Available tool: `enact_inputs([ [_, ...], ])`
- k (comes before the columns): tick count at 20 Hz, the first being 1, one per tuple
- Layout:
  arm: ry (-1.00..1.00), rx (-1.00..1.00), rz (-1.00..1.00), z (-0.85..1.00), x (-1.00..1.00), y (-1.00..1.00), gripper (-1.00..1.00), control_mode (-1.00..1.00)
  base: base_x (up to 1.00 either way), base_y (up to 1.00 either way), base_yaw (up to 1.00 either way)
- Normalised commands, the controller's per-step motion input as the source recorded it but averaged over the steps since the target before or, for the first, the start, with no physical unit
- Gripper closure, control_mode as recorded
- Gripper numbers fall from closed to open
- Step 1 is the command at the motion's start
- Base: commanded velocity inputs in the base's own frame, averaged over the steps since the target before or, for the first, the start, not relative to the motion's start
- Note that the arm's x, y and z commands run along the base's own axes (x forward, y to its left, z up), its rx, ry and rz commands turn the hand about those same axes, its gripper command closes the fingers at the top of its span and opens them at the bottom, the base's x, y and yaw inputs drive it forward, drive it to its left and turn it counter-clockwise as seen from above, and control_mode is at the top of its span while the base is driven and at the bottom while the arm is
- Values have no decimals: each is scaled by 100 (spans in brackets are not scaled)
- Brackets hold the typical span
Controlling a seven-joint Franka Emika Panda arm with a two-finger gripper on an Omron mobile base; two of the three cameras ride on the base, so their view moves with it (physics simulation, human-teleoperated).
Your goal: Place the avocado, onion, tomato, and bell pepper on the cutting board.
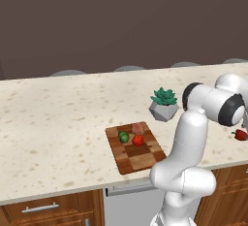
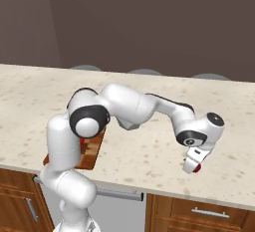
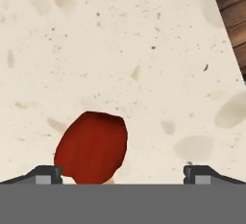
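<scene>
because the deep red, lumpy bell pepper (image 3: 91, 146) lies off-centre toward one fingertip of the wide-open gripper (image 3: 122, 174), on the speckled stone counter (image 3: 144, 50) far right of the checkered wooden cutting board (image 1: 138, 152), closing now could nudge it aside.

The gripper (image 2: 193, 166) hangs low over the counter (image 2: 149, 151), the bell pepper (image 2: 197, 168) at its tip

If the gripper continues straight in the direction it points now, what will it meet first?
Most likely the bell pepper, lying on the counter just ahead of the open gripper, towards one finger. Depth is unclear, so it may slide past onto the counter.
</scene>
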Motion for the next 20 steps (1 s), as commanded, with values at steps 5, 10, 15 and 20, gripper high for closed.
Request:
enact_inputs([
  [5,0,0,0,-2,19,-4,-100,-100,0,0,0],
  [10,0,0,0,-1,7,-20,-100,-100,0,0,0],
  [15,0,0,0,-5,0,-16,-100,-100,0,0,0],
  [20,0,0,0,-10,0,-2,-100,-100,0,0,0],
])
